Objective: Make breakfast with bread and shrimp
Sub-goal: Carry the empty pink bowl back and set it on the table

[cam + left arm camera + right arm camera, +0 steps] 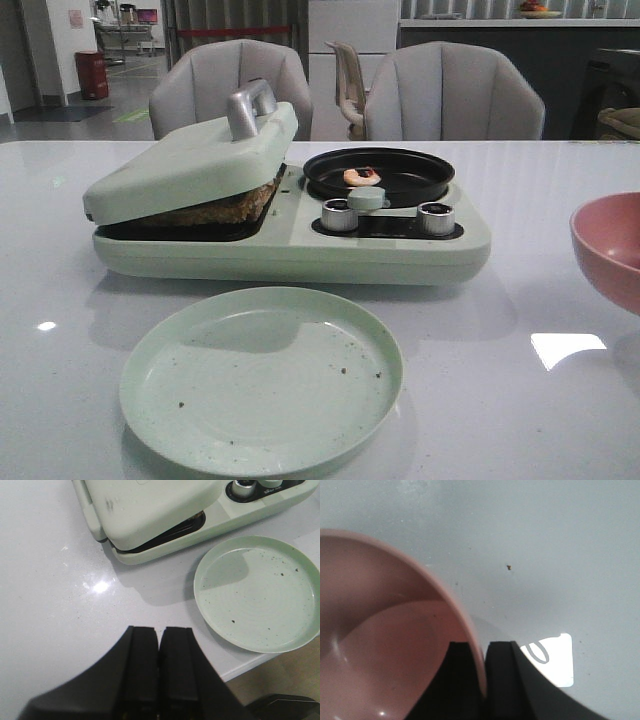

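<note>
The bread (215, 208) lies in the left bay of the pale green breakfast maker (400, 255), browned, under the half-lowered lid (190, 160). The small pinkish-orange shrimp (361, 177) lies in the black round pan (380, 175) on the maker's right side. My left gripper (159, 632) is shut and empty above the white table, left of the green plate (257, 592). My right gripper (485, 647) is shut on the rim of the pink bowl (380, 645); one finger is inside the bowl, one outside. Neither arm shows in the front view.
The empty green plate (262, 378) with dark crumbs lies in front of the maker. The pink bowl (610, 245) is at the right edge. Two silver knobs (338, 214) stand on the maker's front. Two grey chairs (455, 95) stand behind the table.
</note>
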`<act>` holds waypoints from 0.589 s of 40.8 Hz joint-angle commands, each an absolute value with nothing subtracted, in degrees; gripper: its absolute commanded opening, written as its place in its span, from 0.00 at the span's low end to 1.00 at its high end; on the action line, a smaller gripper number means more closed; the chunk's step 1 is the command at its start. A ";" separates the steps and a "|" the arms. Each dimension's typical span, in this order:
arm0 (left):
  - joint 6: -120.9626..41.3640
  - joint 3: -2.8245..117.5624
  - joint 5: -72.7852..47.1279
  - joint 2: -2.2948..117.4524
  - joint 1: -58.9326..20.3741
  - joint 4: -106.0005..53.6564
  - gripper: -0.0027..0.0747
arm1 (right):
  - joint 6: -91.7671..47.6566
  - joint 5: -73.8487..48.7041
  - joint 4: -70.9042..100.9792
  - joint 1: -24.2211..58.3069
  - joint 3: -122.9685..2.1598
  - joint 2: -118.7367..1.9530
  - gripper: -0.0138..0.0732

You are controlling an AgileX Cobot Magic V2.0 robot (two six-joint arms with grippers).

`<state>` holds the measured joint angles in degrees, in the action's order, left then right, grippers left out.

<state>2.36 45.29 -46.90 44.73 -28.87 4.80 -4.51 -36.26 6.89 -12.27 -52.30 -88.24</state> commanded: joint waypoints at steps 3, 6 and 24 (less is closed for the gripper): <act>2.93 46.95 -42.94 44.63 -29.11 4.88 0.18 | -5.22 -33.06 6.34 -12.62 -53.65 -89.49 0.21; 2.93 46.95 -42.94 44.63 -29.11 4.88 0.18 | -5.22 -32.98 5.44 -12.62 -53.65 -90.54 0.21; 2.93 46.95 -42.94 44.63 -29.11 4.88 0.18 | -5.17 -35.21 5.26 -12.33 -56.79 -89.69 0.67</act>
<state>2.36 45.29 -46.90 44.73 -28.87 4.80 -4.60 -35.05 5.67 -12.27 -53.53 -93.15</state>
